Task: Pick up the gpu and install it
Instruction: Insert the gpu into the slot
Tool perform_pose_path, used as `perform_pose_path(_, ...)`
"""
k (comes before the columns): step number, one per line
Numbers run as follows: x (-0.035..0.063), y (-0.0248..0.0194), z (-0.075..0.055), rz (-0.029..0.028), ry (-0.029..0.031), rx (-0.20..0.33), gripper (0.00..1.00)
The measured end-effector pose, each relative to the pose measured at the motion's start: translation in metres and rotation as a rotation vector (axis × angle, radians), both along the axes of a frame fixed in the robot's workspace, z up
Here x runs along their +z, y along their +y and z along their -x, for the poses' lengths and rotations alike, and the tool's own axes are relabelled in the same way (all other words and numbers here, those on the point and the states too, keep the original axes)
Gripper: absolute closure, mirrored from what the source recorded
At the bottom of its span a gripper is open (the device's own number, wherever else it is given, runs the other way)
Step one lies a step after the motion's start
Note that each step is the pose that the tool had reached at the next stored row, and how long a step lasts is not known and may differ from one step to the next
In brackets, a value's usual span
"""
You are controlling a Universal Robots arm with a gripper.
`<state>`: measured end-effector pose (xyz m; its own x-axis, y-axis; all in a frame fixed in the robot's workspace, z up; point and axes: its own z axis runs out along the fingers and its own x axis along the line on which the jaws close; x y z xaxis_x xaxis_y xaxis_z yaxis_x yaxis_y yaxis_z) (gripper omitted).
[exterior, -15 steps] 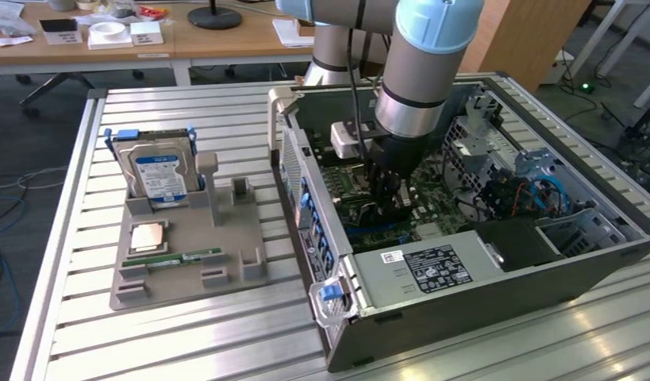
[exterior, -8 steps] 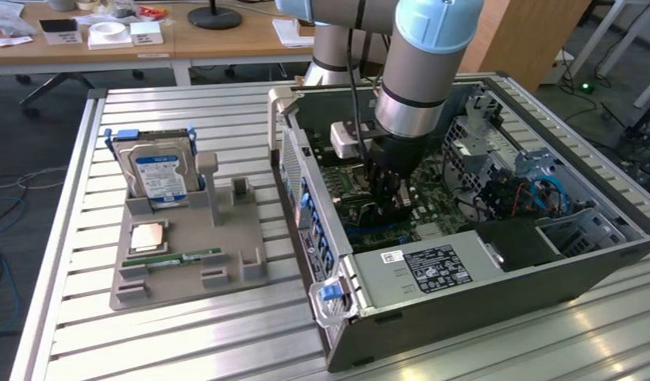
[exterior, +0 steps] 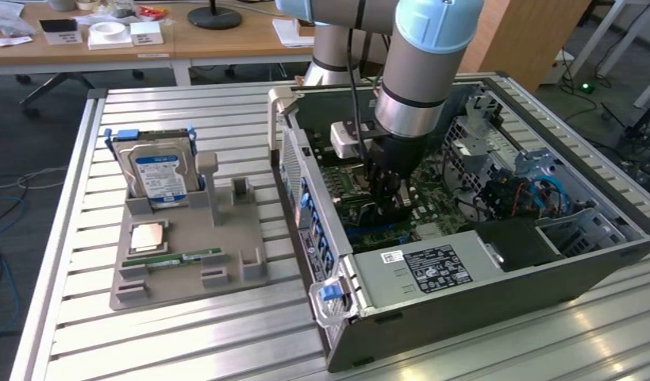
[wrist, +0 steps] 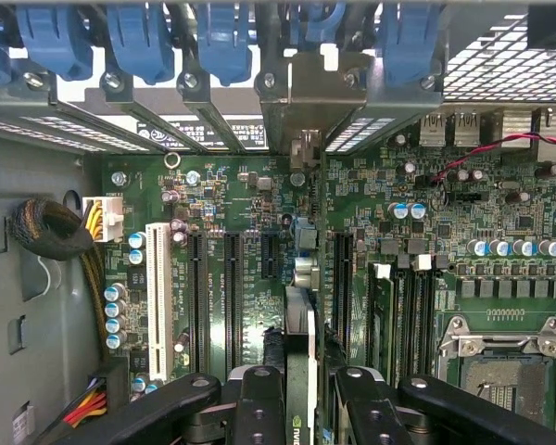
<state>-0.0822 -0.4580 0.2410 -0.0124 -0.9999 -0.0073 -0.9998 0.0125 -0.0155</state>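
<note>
My gripper reaches down into the open computer case, just above the motherboard. Between my two black fingers stands the gpu, seen edge-on as a thin upright card. My gripper is shut on it. The card runs along the expansion slots toward the case's back wall. Its silver end bracket sits at the row of slot openings, under the blue clips. Whether the card's lower edge is seated in a slot is hidden.
A grey holder at the exterior view's left carries a hard drive, a processor chip and a memory stick. Inside the case are the power supply, a white slot, the processor socket and cable bundles.
</note>
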Motion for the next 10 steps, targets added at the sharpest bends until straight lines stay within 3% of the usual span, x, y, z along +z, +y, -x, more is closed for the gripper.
perform_pose_path(10, -0.0006, -0.0008, 0.0002, -0.0003, -0.0001, 0.000, 0.74)
